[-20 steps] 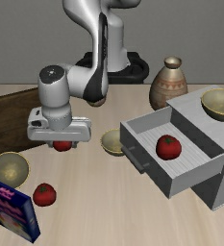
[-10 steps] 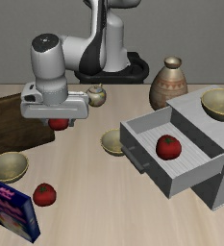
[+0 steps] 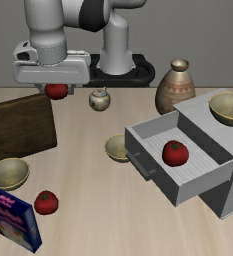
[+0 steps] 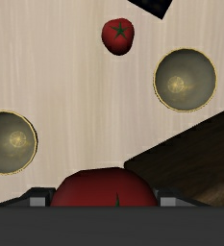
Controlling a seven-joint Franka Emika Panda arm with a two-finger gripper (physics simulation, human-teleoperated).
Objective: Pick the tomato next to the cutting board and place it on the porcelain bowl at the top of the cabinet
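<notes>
My gripper (image 3: 55, 86) hangs high above the table, over the far end of the dark wooden cutting board (image 3: 23, 127), shut on a red tomato (image 3: 56, 90). In the wrist view that tomato (image 4: 102, 187) sits between my fingertips, with the board's edge (image 4: 195, 159) below it. The porcelain bowl (image 3: 228, 108) rests on top of the grey cabinet (image 3: 213, 135) at the exterior view's right, far from my gripper.
The cabinet's drawer (image 3: 178, 175) stands open with a second tomato (image 3: 174, 152) inside. A third tomato (image 3: 46, 202) lies by a blue box (image 3: 16, 220). Two bowls (image 3: 8, 175) (image 3: 118, 149), a vase (image 3: 175, 87) and a small pot (image 3: 100, 99) stand on the table.
My gripper has risen with the tomato from beside the cutting board to well above the table, moving toward the far side.
</notes>
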